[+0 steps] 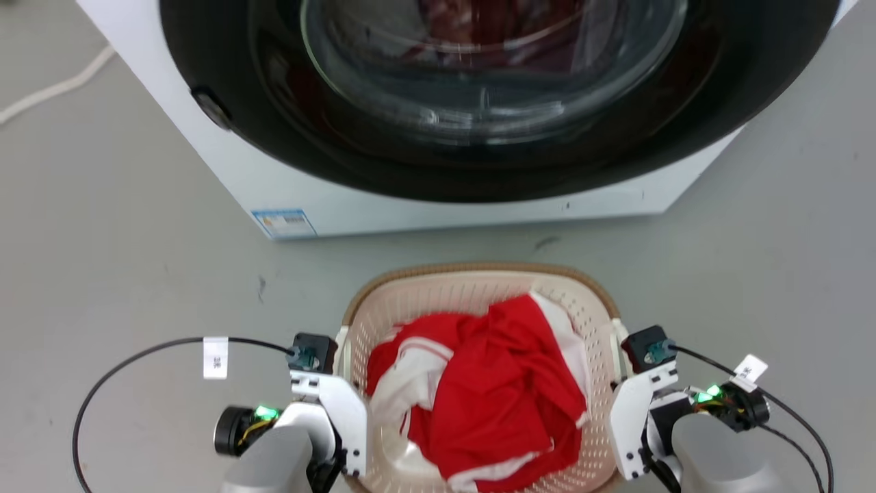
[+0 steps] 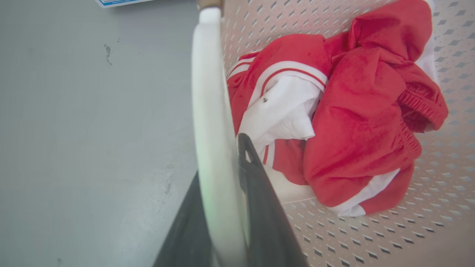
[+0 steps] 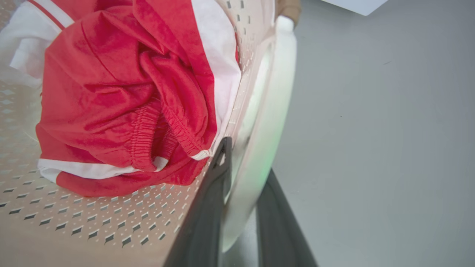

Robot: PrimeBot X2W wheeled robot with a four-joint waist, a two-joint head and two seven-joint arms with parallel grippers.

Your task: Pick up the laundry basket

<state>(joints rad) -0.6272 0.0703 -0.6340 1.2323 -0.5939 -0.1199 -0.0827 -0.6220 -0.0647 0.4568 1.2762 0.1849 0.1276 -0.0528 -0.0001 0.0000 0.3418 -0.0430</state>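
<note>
Washing machine [image 1: 274, 178] close behind laundry basket [image 1: 424, 301] holding red-white clothes [image 1: 493, 390]; left hand [image 2: 220, 163], right hand [image 3: 248, 159] clamp white side handles [image 2: 209, 92].

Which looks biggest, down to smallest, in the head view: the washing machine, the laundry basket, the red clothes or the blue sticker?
Largest to smallest:
1. washing machine, largest even though the frame cuts it off
2. laundry basket
3. red clothes, inside it
4. blue sticker

Grey floor [image 1: 137, 239]: washing machine [image 1: 287, 185], white cable [image 1: 55, 87], laundry basket [image 1: 479, 281]
</note>
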